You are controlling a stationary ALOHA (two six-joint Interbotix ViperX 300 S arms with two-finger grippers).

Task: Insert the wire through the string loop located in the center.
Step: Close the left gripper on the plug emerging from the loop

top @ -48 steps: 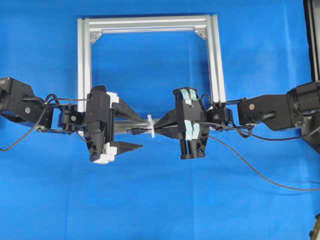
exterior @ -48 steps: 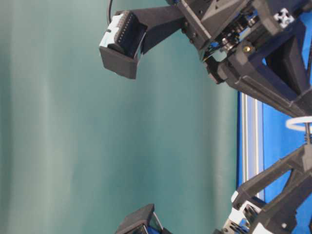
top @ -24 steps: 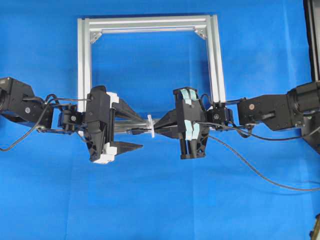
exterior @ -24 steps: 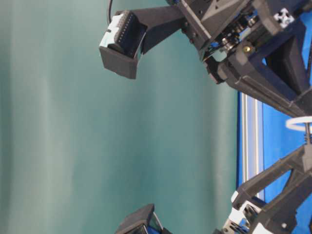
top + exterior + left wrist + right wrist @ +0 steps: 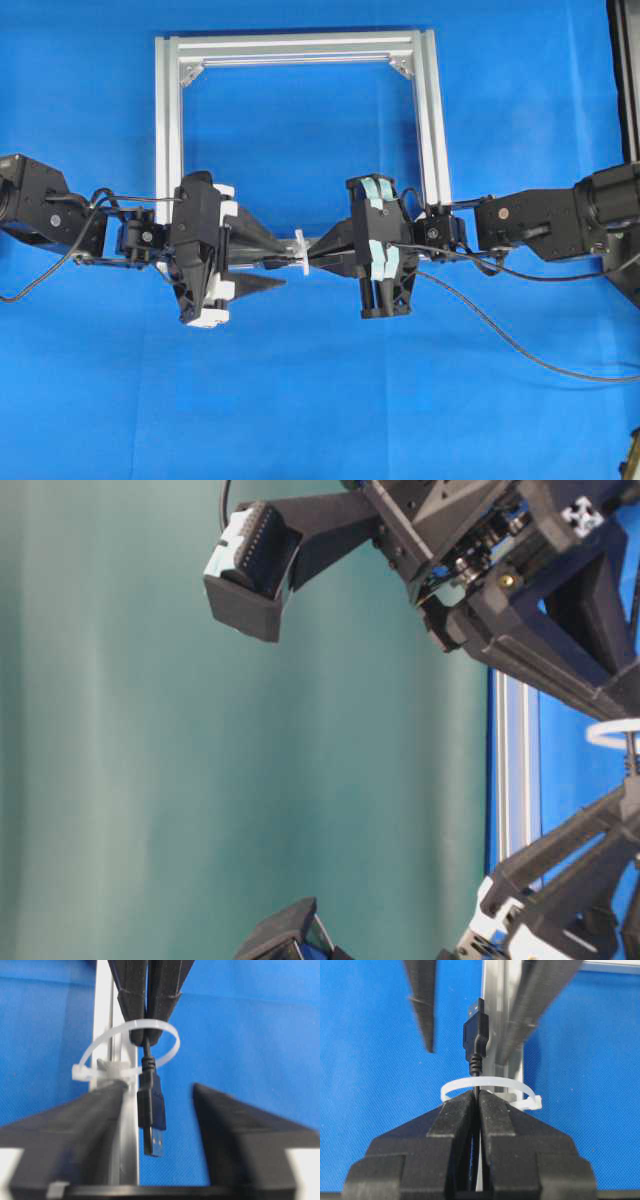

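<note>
Now the left gripper has narrowed since half a second ago: its lower finger, which then stood lower and apart, has drawn up toward the upper one, though in the left wrist view the two fingers still stand apart on either side of the plug without touching it. The right gripper has not moved; its jaws are pressed together on the wire, holding it just behind the plug. The wire passes through the string loop, so the plug and its metal tip lie on the left gripper's side of the loop, between the open fingers. Both arms reach in level from opposite sides, grippers pointing at each other along the lower side of the metal frame, which lies on the blue tabletop nearer its far edge. Behind the right gripper the wire trails over the tabletop toward the right edge. From overhead the loop shows only as a small white speck between the grippers, and the plug there is hard to make out. At table level the loop is cut off at the right edge, and the gripper tips are out of view.
</note>
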